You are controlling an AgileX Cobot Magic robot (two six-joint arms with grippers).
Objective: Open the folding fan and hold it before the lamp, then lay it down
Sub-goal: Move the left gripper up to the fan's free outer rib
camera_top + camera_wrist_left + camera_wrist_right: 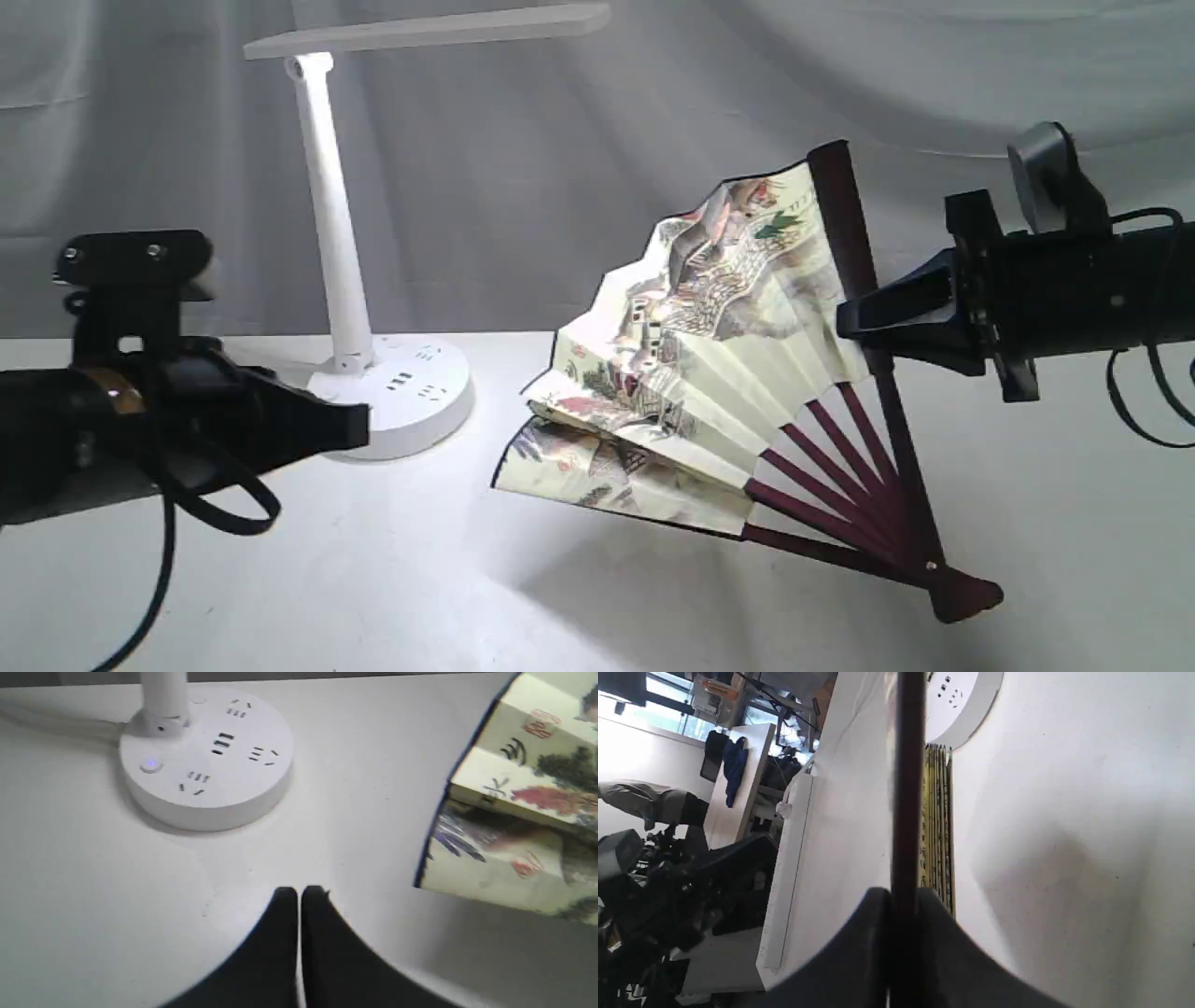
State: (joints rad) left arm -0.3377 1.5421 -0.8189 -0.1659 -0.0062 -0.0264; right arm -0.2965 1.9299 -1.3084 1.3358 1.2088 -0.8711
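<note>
**Exterior view.**
- The folding fan [691,373] is part-spread and stood on edge, right of the lamp [347,233] and apart from it.
- The fan's upper guard is clamped in the right gripper [843,322]. The pivot end is low by the table [373,579], but contact cannot be told.
- The black-edged leaf ends short of the lamp base, and a band of bare table is left between them.
- The left gripper [362,429] is held in front of the lamp base, pinched together and empty.
- Open table is seen along the near edge. A grey cloth backdrop [560,187] closes off the far side.

**Left wrist view.**
- The two fingers are pressed together with only a thin slit between, and nothing is held.
- A lit blue button, shown here only, and socket slots are seen on the lamp base.
- The fan's lowest pleats and their dark border are seen to one side. Clear table lies between them, the base and the fingertips.

**Right wrist view.**
- The dark maroon guard is gripped between the fingers, a contact shown less plainly elsewhere.
- The pleats are seen edge-on, stacked close beside the guard.
- The rim of the lamp base is shown beyond the pleats.
- The table's far edge and a windowed room [668,732] past it are shown only here.
</note>
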